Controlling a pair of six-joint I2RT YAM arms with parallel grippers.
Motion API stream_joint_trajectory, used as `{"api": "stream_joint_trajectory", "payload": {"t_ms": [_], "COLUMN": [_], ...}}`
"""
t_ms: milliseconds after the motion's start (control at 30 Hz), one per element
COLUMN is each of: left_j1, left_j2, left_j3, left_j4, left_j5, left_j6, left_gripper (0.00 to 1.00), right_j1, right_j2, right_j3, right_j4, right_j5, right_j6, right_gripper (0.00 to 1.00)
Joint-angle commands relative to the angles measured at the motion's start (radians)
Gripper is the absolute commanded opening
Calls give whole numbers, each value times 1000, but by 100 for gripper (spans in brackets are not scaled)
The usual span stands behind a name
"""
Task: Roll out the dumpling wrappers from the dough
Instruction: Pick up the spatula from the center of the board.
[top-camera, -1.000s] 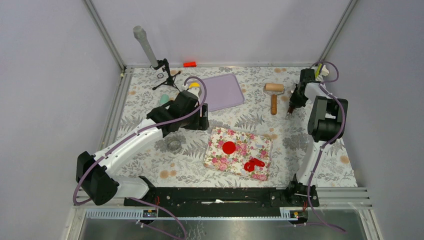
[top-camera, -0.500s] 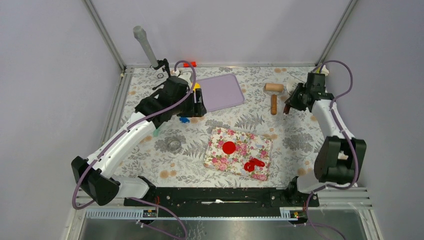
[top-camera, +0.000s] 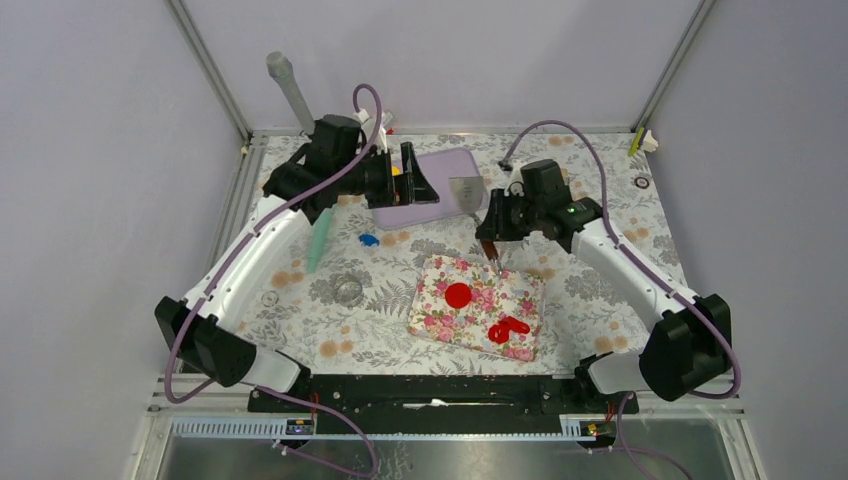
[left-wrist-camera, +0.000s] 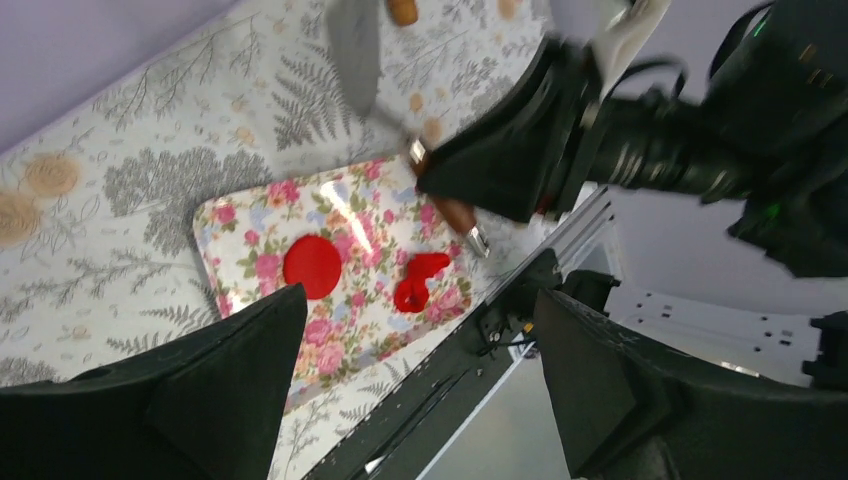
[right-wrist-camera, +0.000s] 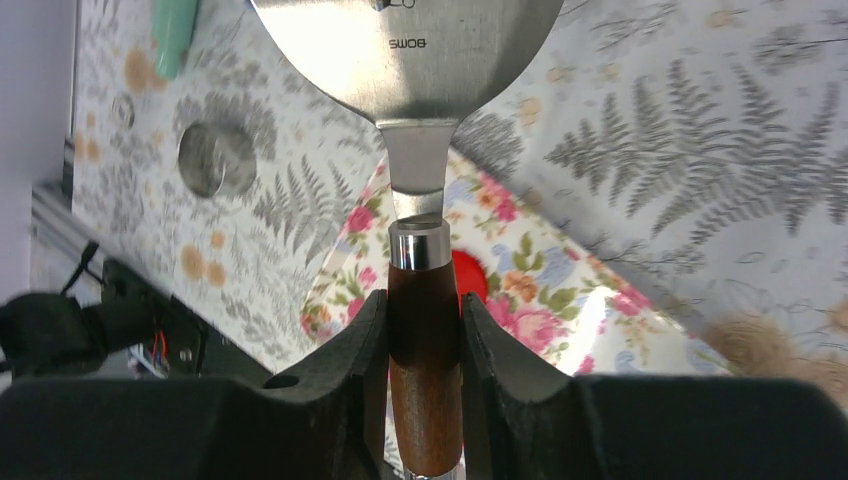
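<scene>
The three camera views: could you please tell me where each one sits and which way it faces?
Top external: above and behind, looking down on the table; left arm and right arm show.
Left wrist: on the left arm, facing the floral tray; open left fingers frame it.
Right wrist: looks along the spatula; right fingers grip its handle.
Shared: all see the red wrapper.

Left claw (left-wrist-camera: 415, 335) gapes wide; right claw (right-wrist-camera: 424, 320) clamped tight.

Lab test cell: aluminium frame (top-camera: 207, 65), grey walls (top-camera: 440, 50).
</scene>
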Motion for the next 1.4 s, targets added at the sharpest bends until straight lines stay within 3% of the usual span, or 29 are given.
{"api": "stream_joint_trajectory", "payload": {"t_ms": [0,233,367,733,1067,1167,1267,1333,1367], "left_j1": [19,18,18,16,4,4,4,4,6], "left_j2": [50,144,229,271,335,341,344,333,328], "left_j3": [113,171,243,233,165,135,121,104,95], "left_j4": [9,-53,-187,-185,-142,-96,-91,-79,-68], "left_j5": [84,81,37,76,138,149,149,133,138], "left_j6": [-18,0,59,71,72,46,39,27,21], "left_gripper": [90,89,86,80,68,56,34,26,15], "right_j1": [88,189,213,267,290,291,291,291,291], "right_j2": [-66,-121,-142,-170,-161,-153,-155,-159,-159], "right_j3": [-15,-57,-65,-86,-94,-98,-106,-112,-113], "right_j4": [22,55,59,49,48,47,47,46,42], "right_j5": [-19,9,7,0,13,22,30,33,32], "right_j6": [-59,-101,-134,-205,-243,-255,-268,-272,-274], "right_gripper": [0,0,0,0,0,0,0,0,0]}}
